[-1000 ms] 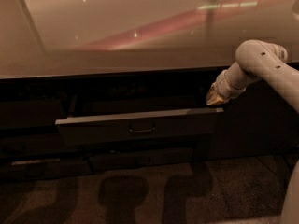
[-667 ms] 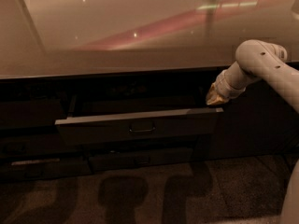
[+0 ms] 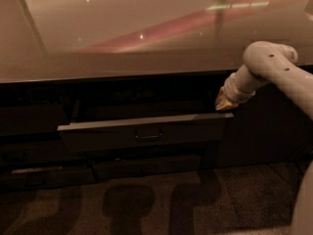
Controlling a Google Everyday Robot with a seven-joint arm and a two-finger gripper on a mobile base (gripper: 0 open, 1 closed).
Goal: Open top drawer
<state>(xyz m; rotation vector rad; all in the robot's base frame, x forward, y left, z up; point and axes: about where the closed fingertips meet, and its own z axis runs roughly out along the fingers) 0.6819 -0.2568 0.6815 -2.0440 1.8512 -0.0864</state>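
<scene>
Camera view | top drawer partly out | gripper above its right end

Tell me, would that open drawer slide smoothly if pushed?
The top drawer looks rigid, with a flat straight front, so it probably slides straight. Pushed at its right corner, beside the tool, it might bind slightly; the central handle seems safer.

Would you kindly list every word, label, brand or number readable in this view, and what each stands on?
None: no word, label, brand or number can be read.
The top drawer, partly open, shows only its pull handle.
The countertop bears only light reflections.
The gripper, at the drawer's right end, carries no legible marking.
</scene>
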